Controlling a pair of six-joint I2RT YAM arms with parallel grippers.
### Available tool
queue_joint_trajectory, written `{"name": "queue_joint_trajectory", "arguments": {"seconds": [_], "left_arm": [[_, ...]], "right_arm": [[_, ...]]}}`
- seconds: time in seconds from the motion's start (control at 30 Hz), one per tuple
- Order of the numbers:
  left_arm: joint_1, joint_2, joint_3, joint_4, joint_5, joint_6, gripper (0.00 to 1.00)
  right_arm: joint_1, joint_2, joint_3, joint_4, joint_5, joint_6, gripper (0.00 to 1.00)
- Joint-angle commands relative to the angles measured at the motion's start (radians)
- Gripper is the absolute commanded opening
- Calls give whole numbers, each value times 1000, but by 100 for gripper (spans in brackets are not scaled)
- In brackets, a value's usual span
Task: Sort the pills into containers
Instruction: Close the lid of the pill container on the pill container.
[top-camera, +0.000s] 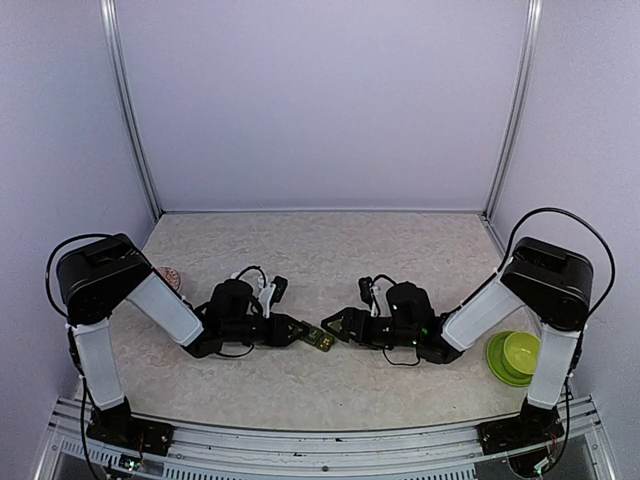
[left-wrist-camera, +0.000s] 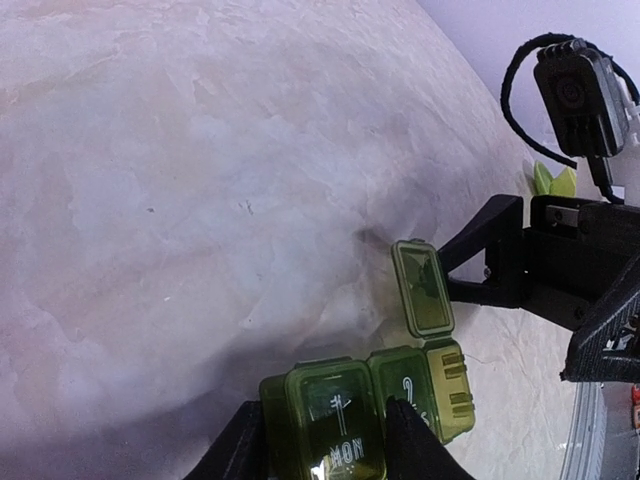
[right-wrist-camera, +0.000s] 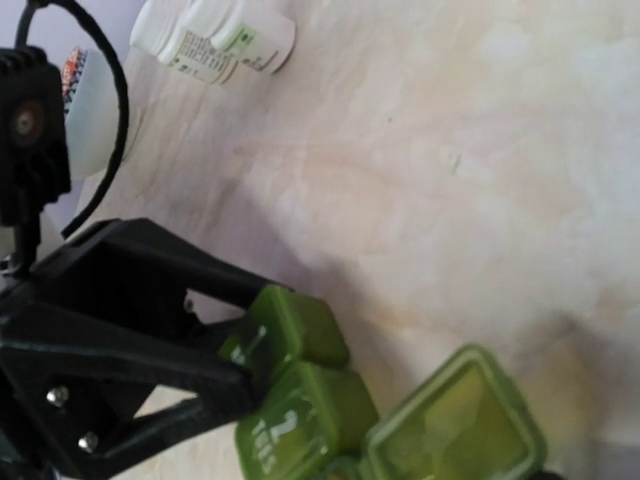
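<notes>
Pill sorting barely under way at mid-table

The left jaws pinch the green pill organizer (left-wrist-camera: 330, 420), one lid (left-wrist-camera: 422, 288) flipped up. The right jaws stand wide and empty beside it. No loose pills show on the table (top-camera: 320, 250), and the white bottles (right-wrist-camera: 215, 40) lie close together.

Translucent green plastic pill organiser (left-wrist-camera: 365, 405): olive-lime tint, white "MON" lettering on one lid.
Flat tabletop (top-camera: 320, 250): cream-beige, mottled stone-like pattern.
Back wall (top-camera: 320, 100): pale lilac.
Round plastic bowl on plate (top-camera: 515, 355), 4 o'clock in top view: lime green.
Cylindrical pill bottles (right-wrist-camera: 215, 40): white, green-and-white labels.
Robot arms (top-camera: 165, 308): white shells, black joints, black cables.
</notes>
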Motion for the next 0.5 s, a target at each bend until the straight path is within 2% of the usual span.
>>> {"name": "queue_joint_trajectory", "arguments": {"seconds": [0.0, 0.47], "left_arm": [[7, 33, 24, -37, -2, 7, 36], [7, 52, 39, -48, 3, 1, 32]], "right_arm": [[-20, 21, 9, 43, -20, 2, 87], [-33, 46, 11, 99, -57, -1, 87]]}}
